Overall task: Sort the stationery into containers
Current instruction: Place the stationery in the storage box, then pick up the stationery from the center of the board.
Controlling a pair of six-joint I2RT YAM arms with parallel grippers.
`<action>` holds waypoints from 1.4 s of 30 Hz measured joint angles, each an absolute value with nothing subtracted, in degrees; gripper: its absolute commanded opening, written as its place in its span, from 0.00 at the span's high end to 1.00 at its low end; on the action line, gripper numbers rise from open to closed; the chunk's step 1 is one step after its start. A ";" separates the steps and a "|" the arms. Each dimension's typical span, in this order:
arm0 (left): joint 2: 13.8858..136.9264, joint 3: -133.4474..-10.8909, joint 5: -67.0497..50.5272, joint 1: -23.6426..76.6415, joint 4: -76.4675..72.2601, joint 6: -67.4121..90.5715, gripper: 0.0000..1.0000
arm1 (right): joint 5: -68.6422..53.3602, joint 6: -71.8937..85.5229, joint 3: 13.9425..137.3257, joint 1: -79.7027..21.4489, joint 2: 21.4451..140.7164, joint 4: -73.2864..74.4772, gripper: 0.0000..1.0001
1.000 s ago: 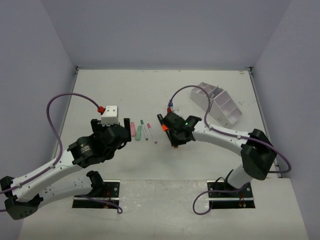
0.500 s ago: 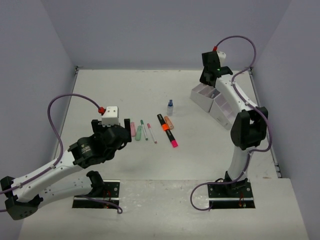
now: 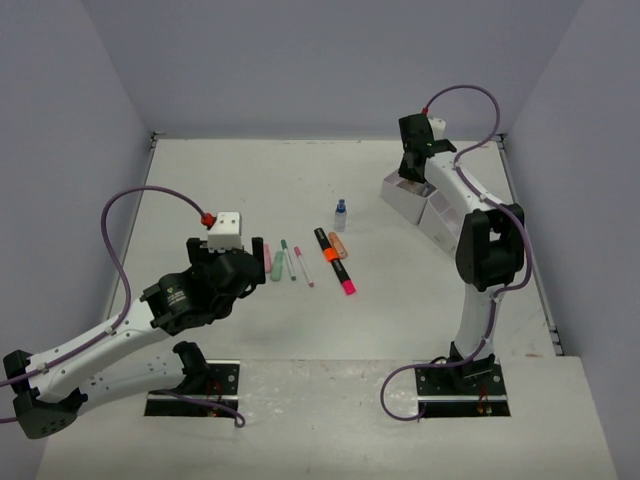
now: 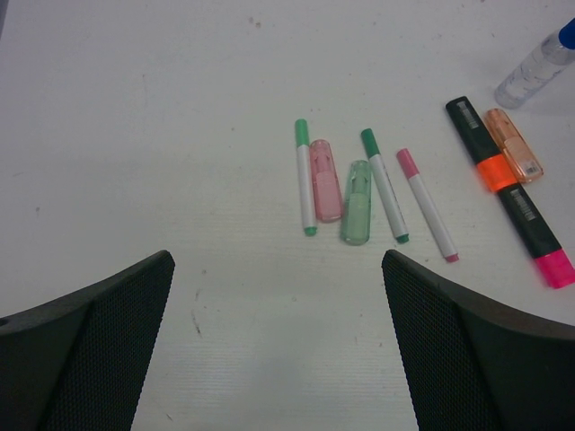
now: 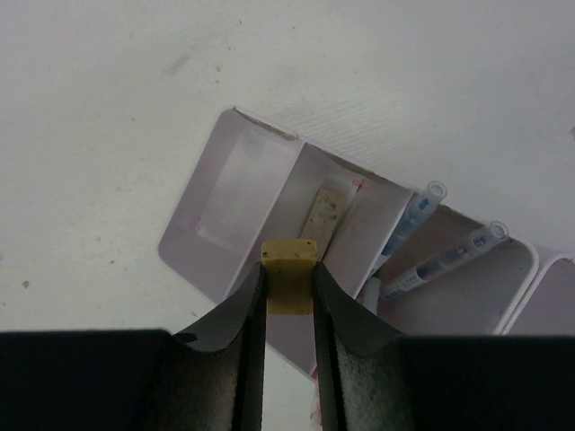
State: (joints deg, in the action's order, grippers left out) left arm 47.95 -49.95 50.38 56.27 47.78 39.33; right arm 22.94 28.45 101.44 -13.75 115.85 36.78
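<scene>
right gripper (image 5: 288,280) pinches a yellow eraser (image 5: 289,256) just above the white organizer (image 5: 235,180). left gripper (image 4: 277,265) gapes wide, pens (image 4: 305,180) just beyond.

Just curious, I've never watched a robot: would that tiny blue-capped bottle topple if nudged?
Probably. The bottle seems to stand upright on a narrow base, so a sideways push would likely tip it. Its round body might then roll. Small and clear, it is probably light.
</scene>
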 measured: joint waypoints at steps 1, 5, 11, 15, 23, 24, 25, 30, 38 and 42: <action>47.92 -49.95 50.27 56.27 47.71 39.33 0.00 | 23.10 28.45 100.75 -13.68 115.85 36.76 0.80; 47.92 -49.95 50.06 56.27 47.64 39.31 0.00 | 23.14 28.42 99.45 -13.39 115.85 36.80 0.69; 47.82 -49.95 49.72 56.27 47.62 39.29 0.00 | 23.02 28.20 99.39 -13.21 115.59 35.40 0.52; 47.77 -49.95 49.69 56.27 47.62 39.29 0.00 | 23.14 27.57 99.42 -13.16 114.72 35.37 0.52; 47.77 -49.95 49.75 56.27 47.64 39.34 0.00 | 22.60 24.40 98.22 -14.12 107.72 35.52 0.56; 47.77 -49.95 49.76 56.27 47.64 39.36 0.00 | 22.43 23.42 96.57 -15.14 105.03 34.89 0.56; 47.77 -49.95 49.76 56.25 47.64 39.37 0.00 | 22.25 22.50 94.95 -16.61 102.02 34.88 0.56; 47.70 -49.95 50.17 56.10 47.75 39.92 0.00 | 18.45 19.78 84.43 -29.96 86.98 29.81 0.58; 48.64 -50.02 49.56 55.90 48.34 43.75 0.00 | 11.26 20.81 69.72 -40.11 86.81 27.02 0.59; 55.28 -50.33 49.11 55.09 46.40 45.95 0.12 | 9.93 22.27 65.02 -41.64 88.39 27.06 0.59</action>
State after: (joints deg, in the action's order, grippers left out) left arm 55.28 -50.33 49.11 55.09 46.40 45.95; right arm 9.93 22.27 65.02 -41.64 88.39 27.06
